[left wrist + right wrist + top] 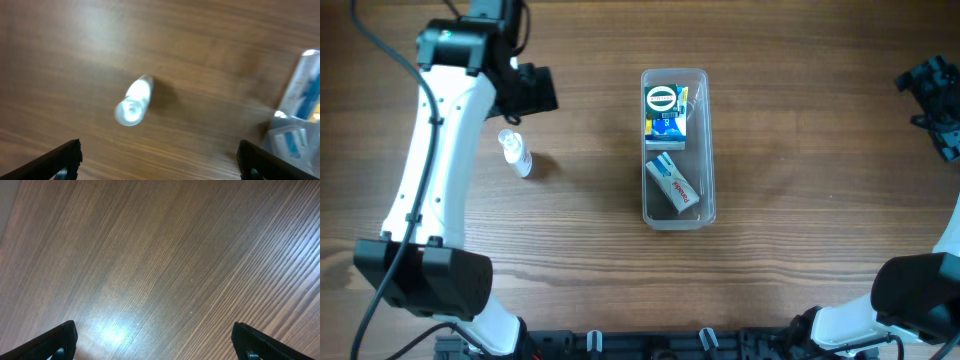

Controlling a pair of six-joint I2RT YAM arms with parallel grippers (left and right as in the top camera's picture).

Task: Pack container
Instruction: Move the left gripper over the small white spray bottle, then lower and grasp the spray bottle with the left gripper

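The container [710,140] is a long clear tub at the table's middle. It holds a blue and yellow box with a round label [665,110] at the far end and a white box [673,183] at the near end. Its edge shows at the right of the left wrist view [300,115]. A small clear spray bottle [516,153] lies on the table left of the tub. It also shows in the left wrist view [134,101]. My left gripper [160,162] is open and empty above the bottle. My right gripper [155,342] is open and empty over bare wood at the far right.
The table is wood. The left arm [430,170] stretches along the left side. The right arm [935,90] sits at the far right edge. A black rail [650,345] runs along the front edge.
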